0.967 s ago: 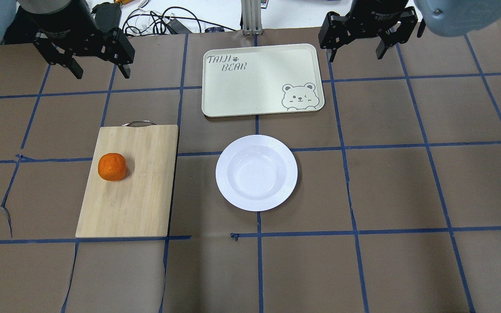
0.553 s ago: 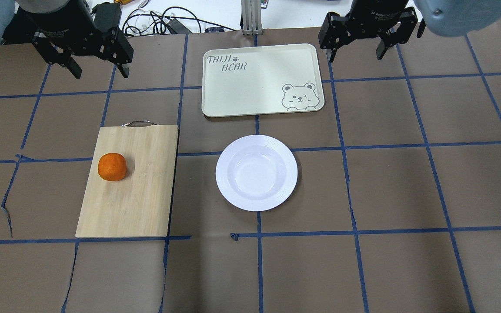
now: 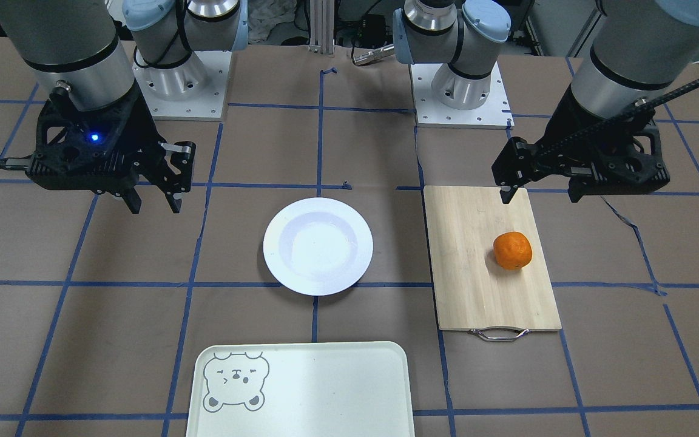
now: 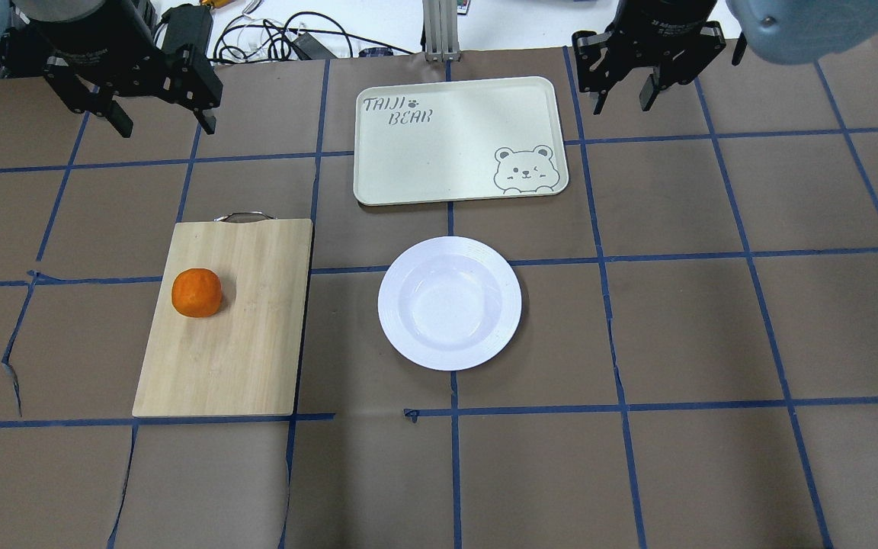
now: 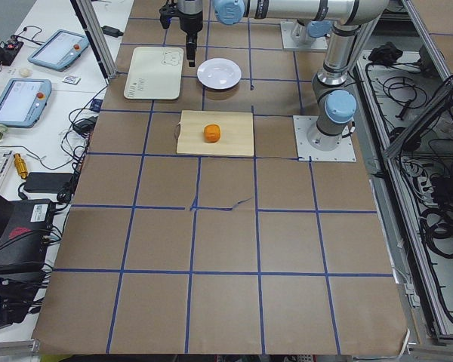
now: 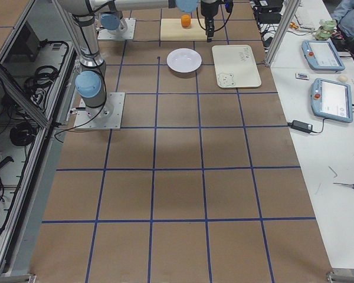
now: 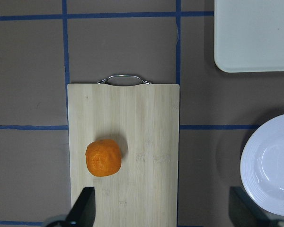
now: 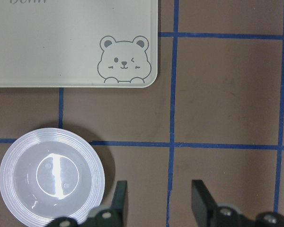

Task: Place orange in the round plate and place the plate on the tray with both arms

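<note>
Orange: on cutting board, desk's left half, below the raised left end effector, spread and empty; left arm nearer. Right end effector: spread, empty. Plate: centre, beside tray.

The orange lies alone on the cutting board, reachable from above and from every side. Bare tabletop runs between board and round plate, and between plate and tray, so the plate's rim is free all round. The left pincer and right pincer hang above, jaws apart, touching nothing, with wide room between them
</note>
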Controlling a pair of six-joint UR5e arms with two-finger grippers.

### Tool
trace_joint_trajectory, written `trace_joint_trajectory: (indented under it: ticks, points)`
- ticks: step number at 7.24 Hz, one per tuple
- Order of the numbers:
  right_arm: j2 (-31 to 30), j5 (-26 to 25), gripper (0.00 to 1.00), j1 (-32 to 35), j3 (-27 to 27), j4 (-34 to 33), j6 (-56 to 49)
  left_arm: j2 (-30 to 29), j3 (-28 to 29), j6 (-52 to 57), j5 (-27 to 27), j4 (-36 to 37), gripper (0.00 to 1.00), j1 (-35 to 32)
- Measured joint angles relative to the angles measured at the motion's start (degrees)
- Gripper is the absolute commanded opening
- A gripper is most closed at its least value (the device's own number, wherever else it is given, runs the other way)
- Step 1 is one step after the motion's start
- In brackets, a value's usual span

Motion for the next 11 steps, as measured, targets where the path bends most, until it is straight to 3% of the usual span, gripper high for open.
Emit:
trace_joint_trajectory:
  ticks: [7, 9, 11]
  points:
    - [0.09, 0.13, 1.0, 0.0, -0.03, 0.46, 0.41, 0.06, -0.09, -0.41, 0.3, -0.41, 1.0, 0.12]
    - [0.09, 0.07, 0.81, 0.0, -0.03, 0.04, 0.33, 0.06, -0.11, -0.49, 0.31, -0.58, 1.0, 0.12]
    - [0.09, 0.1, 0.89, 0.0, -0.03, -0.12, 0.34, 0.06, -0.12, -0.5, 0.31, -1.09, 1.0, 0.13]
